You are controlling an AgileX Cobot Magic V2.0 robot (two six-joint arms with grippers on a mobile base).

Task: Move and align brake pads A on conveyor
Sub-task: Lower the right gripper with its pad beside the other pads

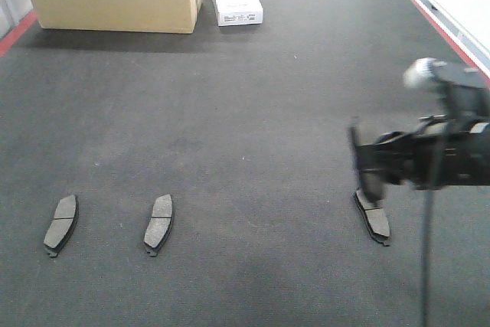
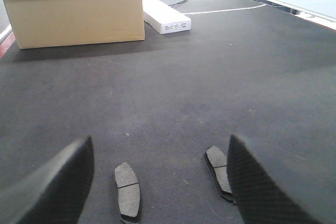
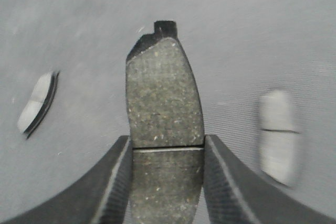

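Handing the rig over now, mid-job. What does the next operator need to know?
Left tool: open, empty, above the conveyor.
Right tool: fingers pressed against both sides of the third pad, which is held above the belt.
Two pads lie side by side at the left, similarly angled.
Left to do: bring the third pad into line with them. A fourth pad is in the front view, at the right.

black right arm (image 1: 429, 160), grey-white cap, dangling black cable; dark cross-hatched textured jaws
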